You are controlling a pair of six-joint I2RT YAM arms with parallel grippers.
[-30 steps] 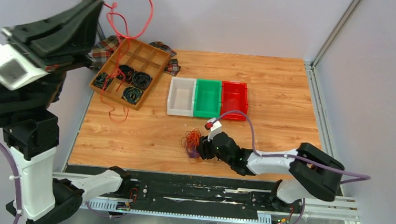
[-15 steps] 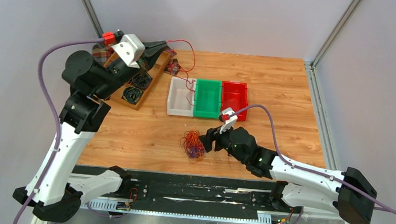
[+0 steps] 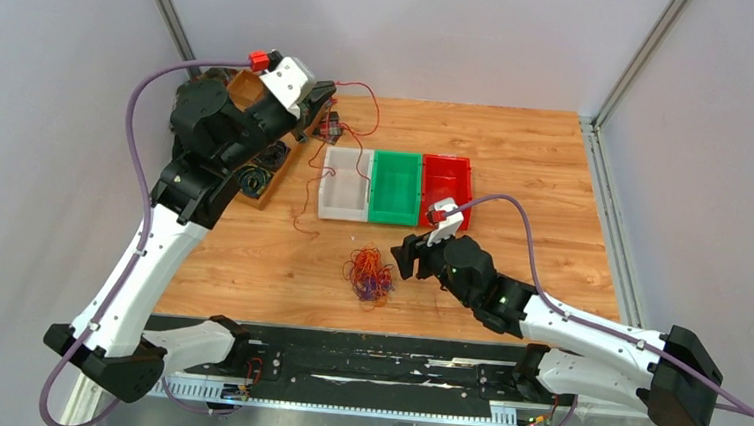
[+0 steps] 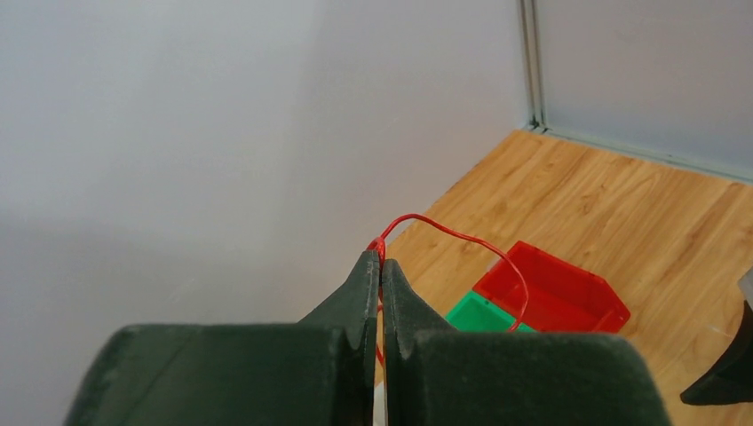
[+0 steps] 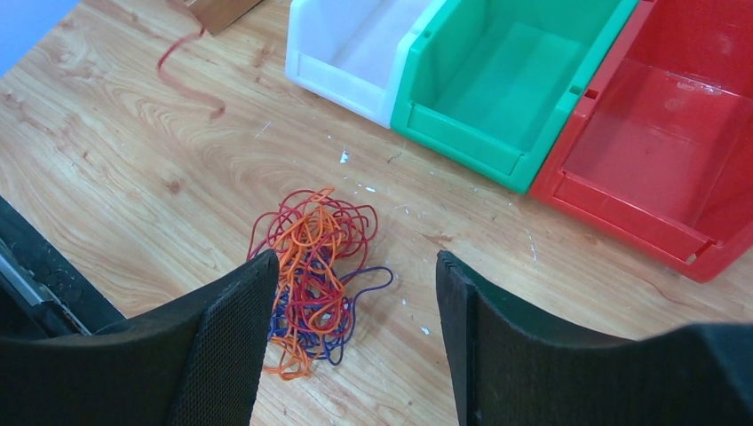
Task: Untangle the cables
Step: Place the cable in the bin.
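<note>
Red cable [image 3: 306, 188] hangs from your left jaws above the worktop's far-left corner, its slack trailing past the white bin [image 3: 343, 211]. The tangled cables [image 3: 369, 276] lie toward the middle of the near edge, with your right jaws just beside them.

Left wrist view: the jaws are pinched fully shut on the red cable [image 4: 462, 238]. Swing it over the red bin [image 4: 555, 293], which looks like the right home, and lower it before letting go.

Right wrist view: the jaws stand wide apart and hold nothing, with the tangled cables [image 5: 311, 266] showing between them. Take one outer orange loop, not the knotted middle.
</note>
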